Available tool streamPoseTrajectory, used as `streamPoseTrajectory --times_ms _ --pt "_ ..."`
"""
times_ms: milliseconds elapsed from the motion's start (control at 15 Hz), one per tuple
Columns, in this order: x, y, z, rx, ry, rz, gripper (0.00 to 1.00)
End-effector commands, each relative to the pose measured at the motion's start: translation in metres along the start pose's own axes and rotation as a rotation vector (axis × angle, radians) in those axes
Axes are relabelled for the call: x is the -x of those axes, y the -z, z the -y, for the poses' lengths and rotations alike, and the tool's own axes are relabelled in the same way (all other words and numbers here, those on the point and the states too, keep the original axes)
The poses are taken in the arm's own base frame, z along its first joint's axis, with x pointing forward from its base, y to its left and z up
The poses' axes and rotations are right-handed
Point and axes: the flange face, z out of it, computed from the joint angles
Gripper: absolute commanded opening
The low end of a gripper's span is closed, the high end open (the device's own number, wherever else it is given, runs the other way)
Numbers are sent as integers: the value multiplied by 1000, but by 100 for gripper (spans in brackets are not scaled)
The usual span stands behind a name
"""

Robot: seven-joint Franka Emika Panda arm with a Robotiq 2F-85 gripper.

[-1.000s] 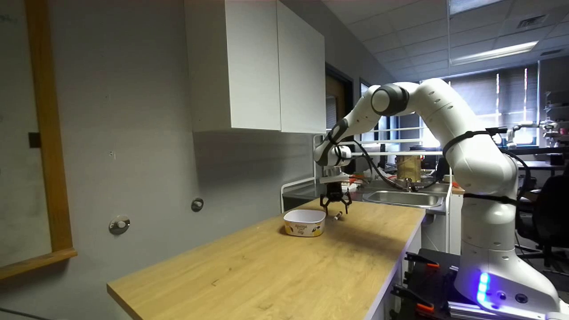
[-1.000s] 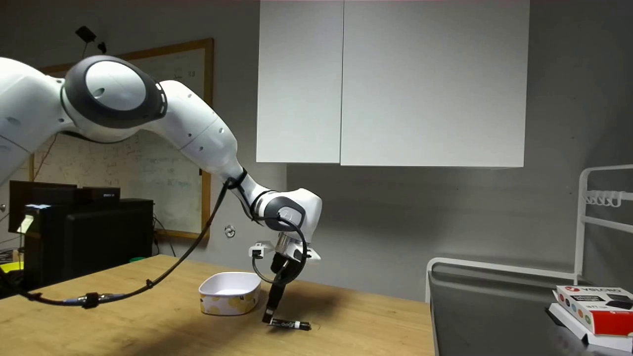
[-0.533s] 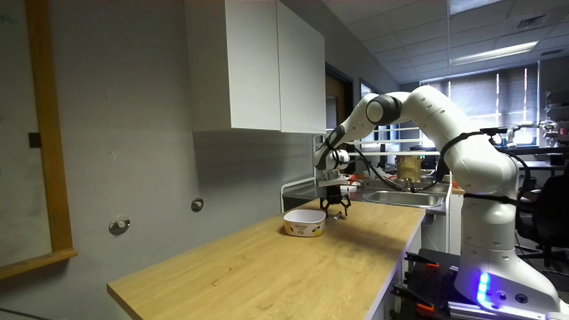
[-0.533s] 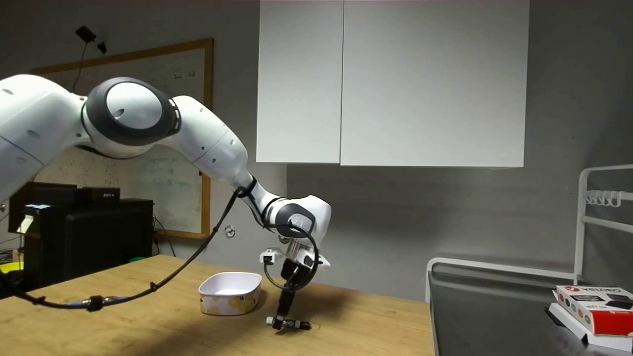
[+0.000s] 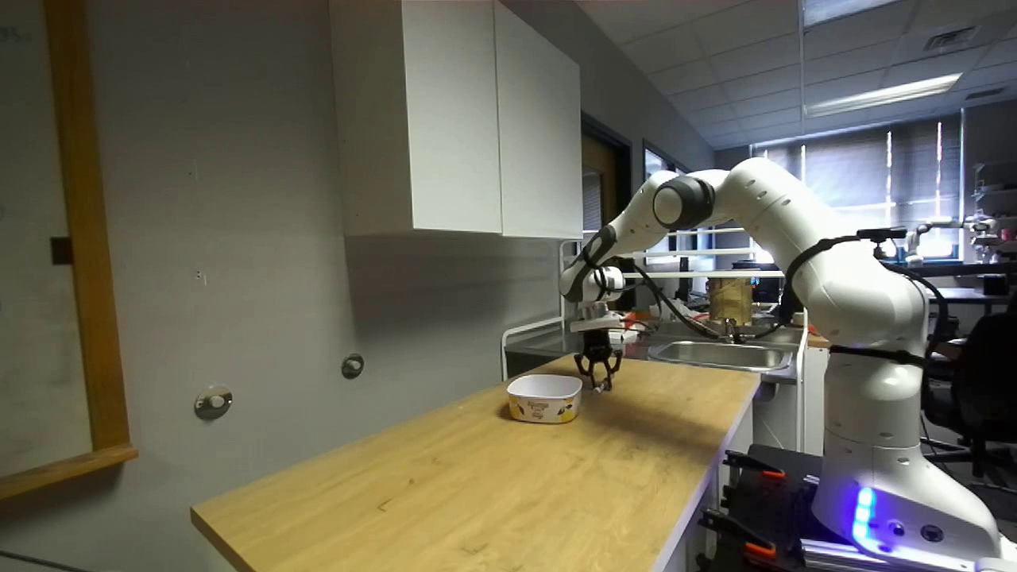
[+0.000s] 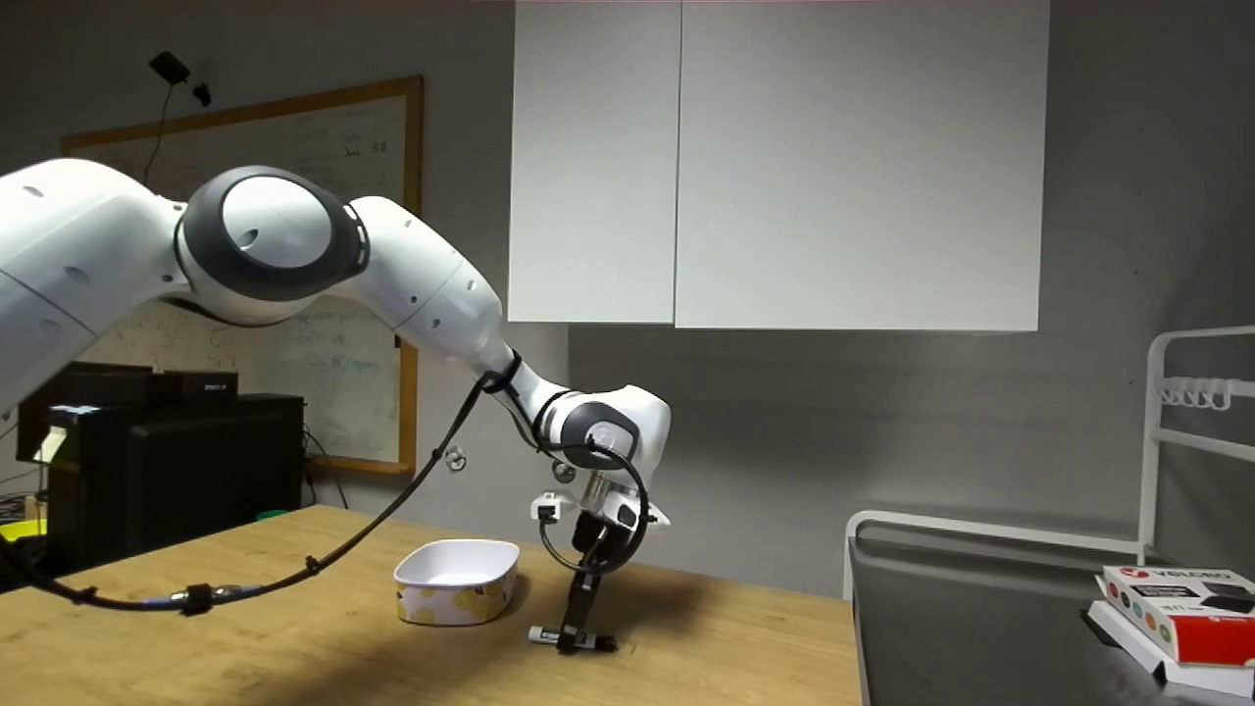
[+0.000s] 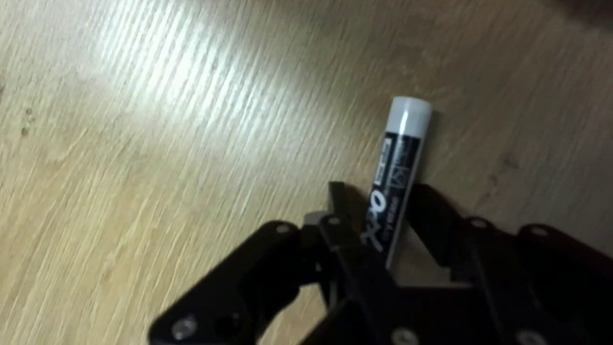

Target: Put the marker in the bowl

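The marker (image 7: 404, 148) lies on the wooden tabletop, black-labelled with a white end. Around its middle stands my gripper (image 7: 380, 189), its jaws partly drawn together. A gap shows between the left fingertip (image 7: 338, 194) and the marker, while the right fingertip is close beside it; contact there is hard to tell. The marker's lower part is hidden behind the gripper in the wrist view. In an exterior view both ends of the marker (image 6: 542, 635) stick out past the fingers. The bowl (image 6: 456, 605), white with a yellow print, sits beside the gripper in both exterior views.
A white cabinet (image 6: 853, 167) hangs on the wall above the tabletop (image 5: 477, 492). Past the table's far end are a metal sink (image 5: 719, 355) and a white rail (image 6: 990, 532). Boxes (image 6: 1181, 613) lie on the dark counter. A cable loops below the arm.
My gripper has come down and shifted along the marker to its middle. Its fingers, wide apart before, have drawn nearer to each other. Marker and bowl have stayed put.
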Motion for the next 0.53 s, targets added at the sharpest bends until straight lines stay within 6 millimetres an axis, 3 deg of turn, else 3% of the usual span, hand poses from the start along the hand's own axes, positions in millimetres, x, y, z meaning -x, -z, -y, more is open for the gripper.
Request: streamPoseTrajectory --times_ms 0,133,200,467 --pt "-2 2 3 3 -13 3 12" --pt "2 9 2 1 -10 -5 2" --pt "6 13 2 -2 -8 -8 8" --pt "36 37 5 9 35 -72 8"
